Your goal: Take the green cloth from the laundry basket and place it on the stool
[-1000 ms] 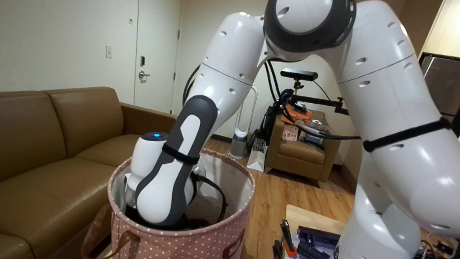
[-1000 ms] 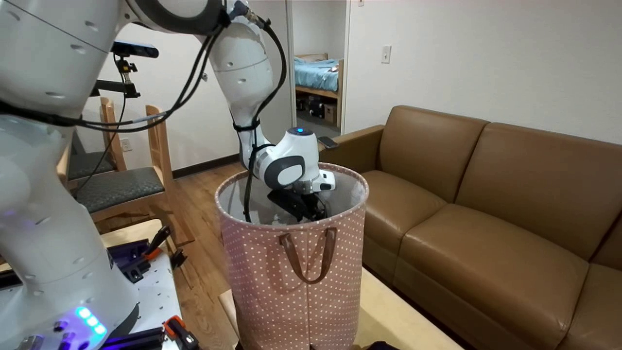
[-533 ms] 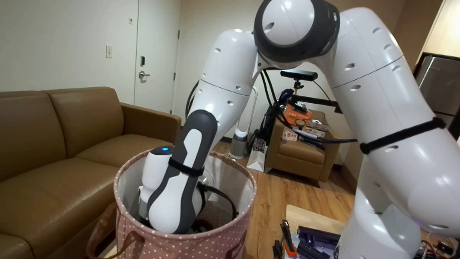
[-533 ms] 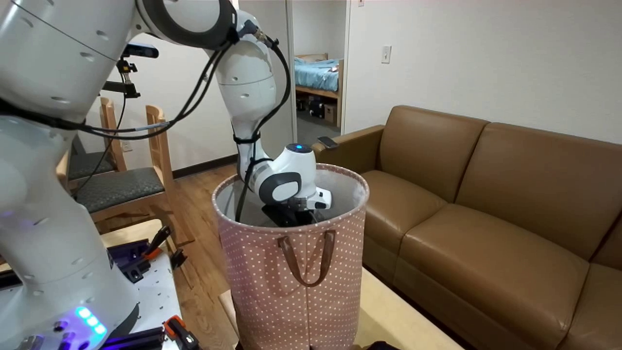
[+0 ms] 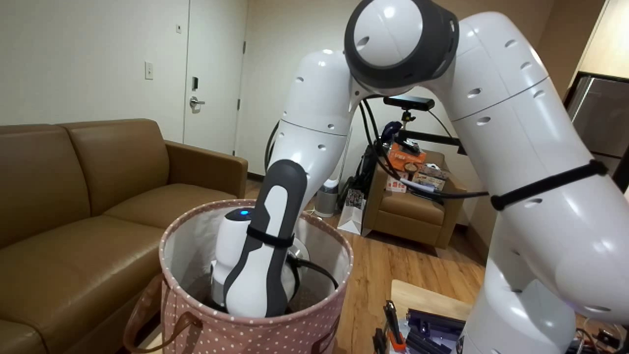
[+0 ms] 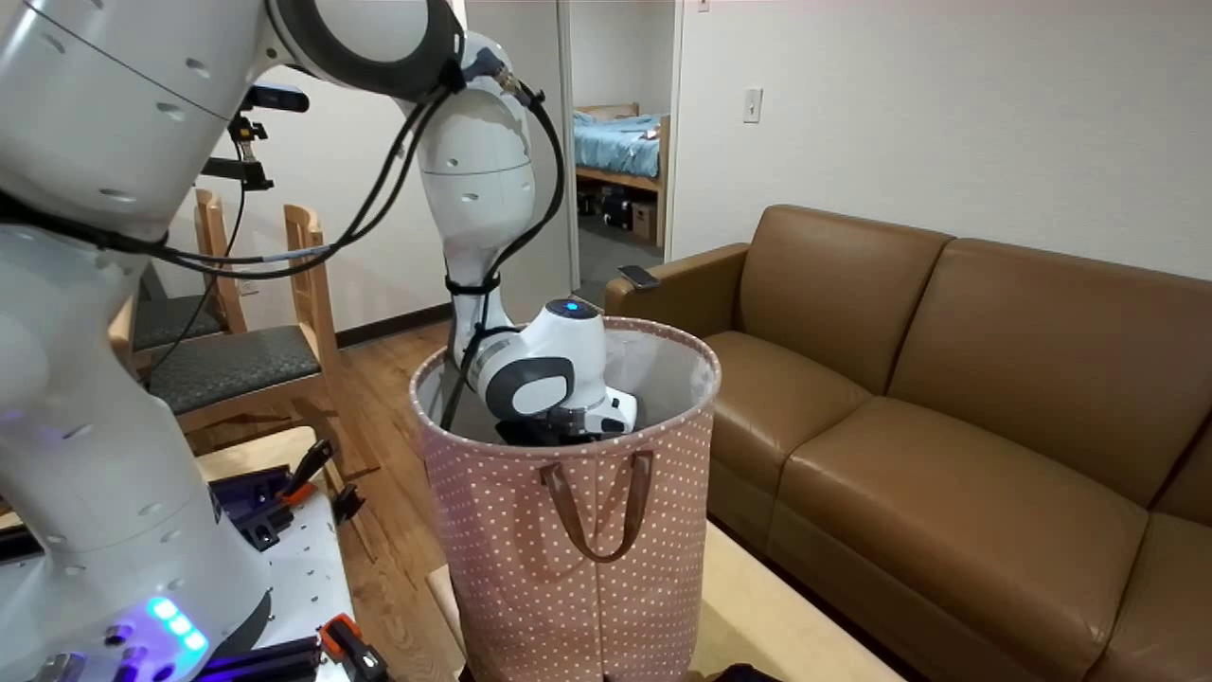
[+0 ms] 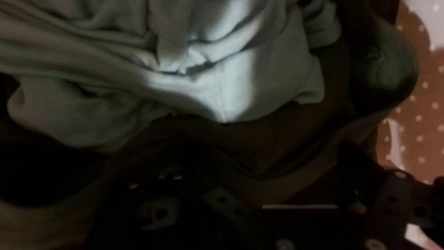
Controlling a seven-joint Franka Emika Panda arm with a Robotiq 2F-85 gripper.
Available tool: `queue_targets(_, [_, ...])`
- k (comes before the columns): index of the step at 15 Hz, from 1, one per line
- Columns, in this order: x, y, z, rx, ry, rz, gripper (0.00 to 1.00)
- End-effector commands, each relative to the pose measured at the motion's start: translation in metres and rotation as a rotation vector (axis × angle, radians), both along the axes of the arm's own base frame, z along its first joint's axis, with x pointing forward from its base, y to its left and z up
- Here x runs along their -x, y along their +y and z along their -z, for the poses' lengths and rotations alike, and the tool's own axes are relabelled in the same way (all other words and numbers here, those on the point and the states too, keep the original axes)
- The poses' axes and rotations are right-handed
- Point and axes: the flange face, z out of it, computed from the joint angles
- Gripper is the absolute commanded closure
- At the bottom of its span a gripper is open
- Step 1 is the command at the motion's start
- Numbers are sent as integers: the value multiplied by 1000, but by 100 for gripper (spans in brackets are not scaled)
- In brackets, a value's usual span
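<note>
Green cloth (image 7: 194,90), rumpled, inside laundry basket (image 6: 511,559)

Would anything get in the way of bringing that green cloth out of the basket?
Yes, the basket's wall rises around the cloth, so it would probably have to go up and over. The arm also takes up part of the opening.

No text, label or number is readable.
</note>
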Motion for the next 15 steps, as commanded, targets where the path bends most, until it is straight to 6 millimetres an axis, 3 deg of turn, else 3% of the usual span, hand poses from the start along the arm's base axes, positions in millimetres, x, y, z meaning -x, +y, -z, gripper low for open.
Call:
queue_targets(1, [19,10,19,-50,48,-1,0])
queue_targets(3, [23,9,25,-49,50,18,0])
queue_targets(5, [10,8,16,-36,29,8,0])
queue_targets(11, [-3,-1,9,28,28,25,0])
queue_targets(15, [8,-13,25,52,121,74,0])
